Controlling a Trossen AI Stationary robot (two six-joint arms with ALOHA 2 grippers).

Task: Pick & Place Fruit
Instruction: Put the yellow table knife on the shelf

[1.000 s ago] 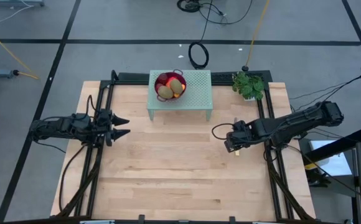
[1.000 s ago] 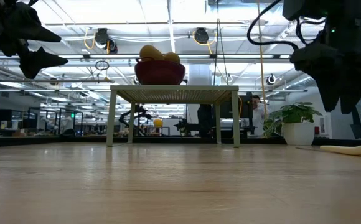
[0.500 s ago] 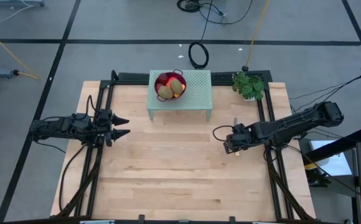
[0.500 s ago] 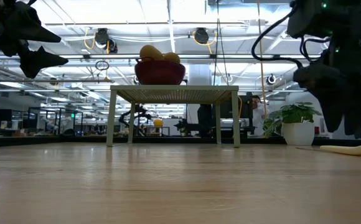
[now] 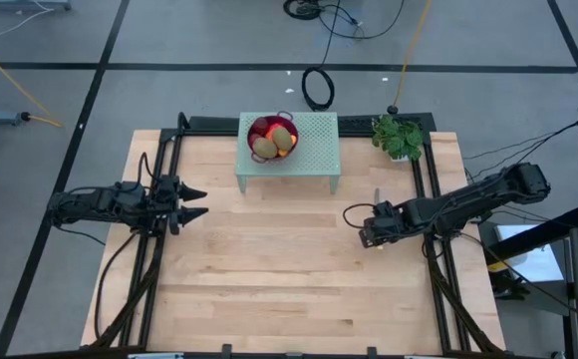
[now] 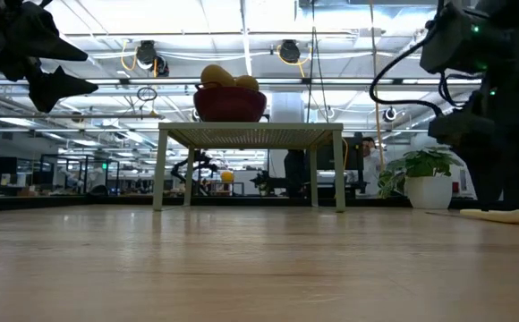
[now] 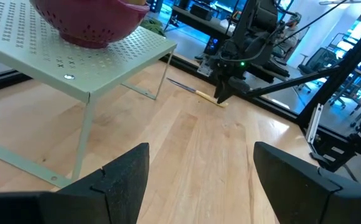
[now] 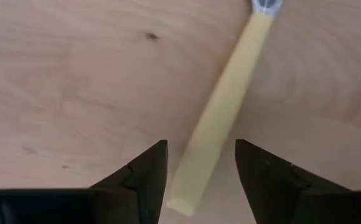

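The right gripper has come lower since the earlier picture and now sits right over the knife at the right side of the table. Its fingers are spread, one on each side of the yellow handle, not pinching it. The left gripper has not moved, fingers spread and empty. The fruit is in the bowl on the small stand, top middle.
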